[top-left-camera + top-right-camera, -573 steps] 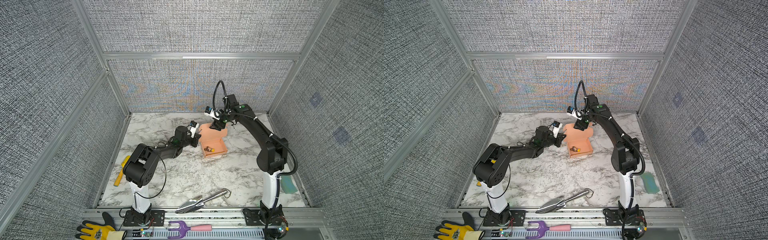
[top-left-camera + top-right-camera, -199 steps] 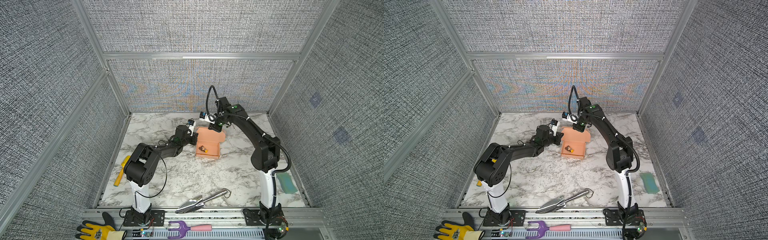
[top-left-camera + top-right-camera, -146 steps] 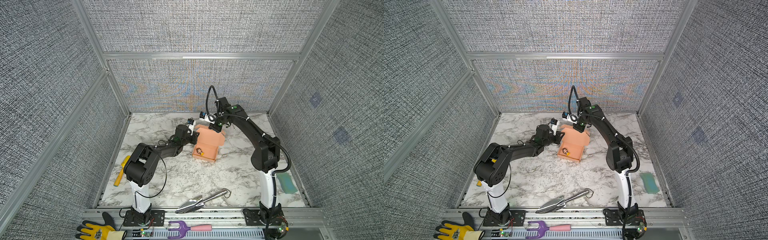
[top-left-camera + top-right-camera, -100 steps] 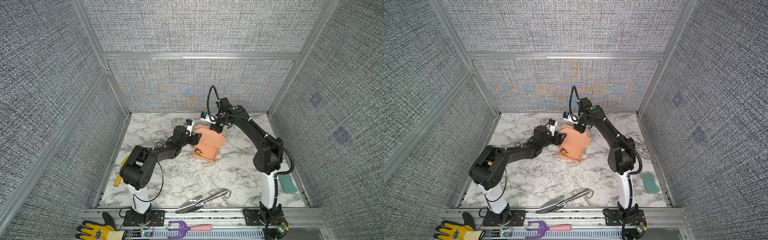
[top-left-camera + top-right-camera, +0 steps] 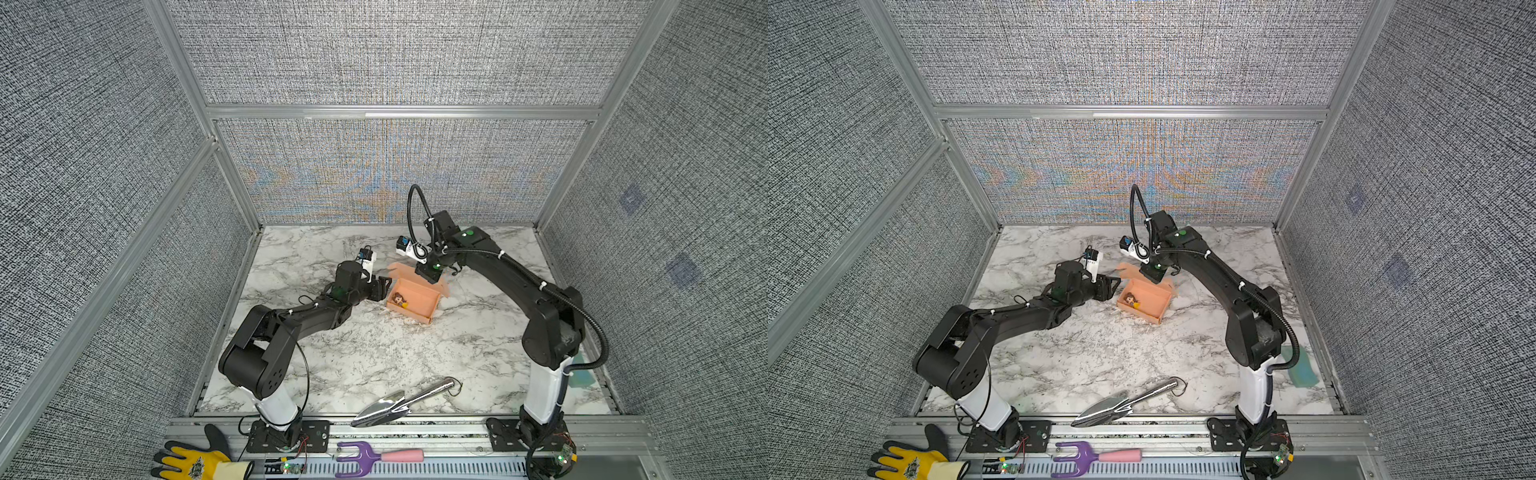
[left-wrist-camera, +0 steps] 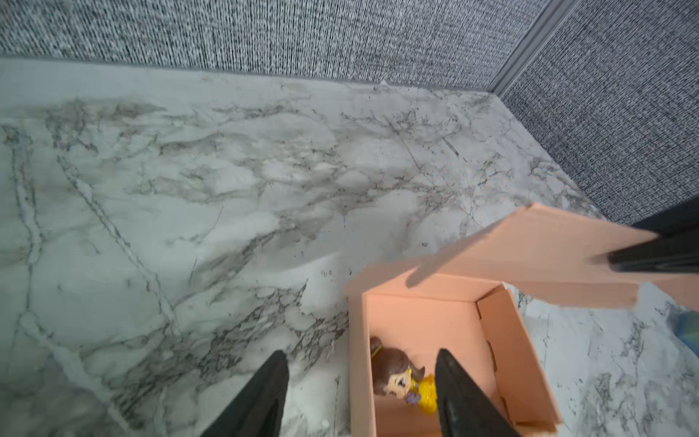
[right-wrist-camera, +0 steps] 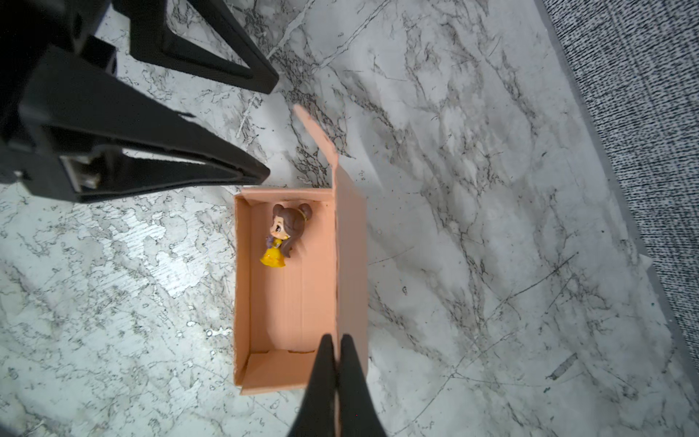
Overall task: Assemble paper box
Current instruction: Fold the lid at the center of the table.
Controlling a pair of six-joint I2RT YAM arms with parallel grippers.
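Observation:
The salmon-pink paper box [image 5: 409,314] [image 5: 1150,301] [image 7: 291,302] stands open on the marble table [image 5: 374,353]. A small doll figurine [image 5: 400,299] [image 7: 283,234] in a yellow dress lies in its left end. The box's lid flap [image 6: 548,257] [image 7: 350,265] stands up along the far side. My right gripper [image 5: 433,278] [image 7: 336,336] is shut on that flap near the box's right end. At the box's left end my left gripper [image 5: 384,286] [image 6: 359,353] [image 7: 268,128] is open and holds nothing. One of its fingers [image 7: 242,172] is close to the end wall.
A metal trowel [image 5: 399,403] lies near the table's front edge. A yellow glove [image 5: 195,463] and a purple hand fork [image 5: 374,457] lie on the front rail. A teal pad [image 5: 1302,368] sits behind the right arm's base. Grey walls enclose three sides.
My left gripper has opened at the box's left end. The box has turned a little on the table, with the right gripper now shut on its lid.

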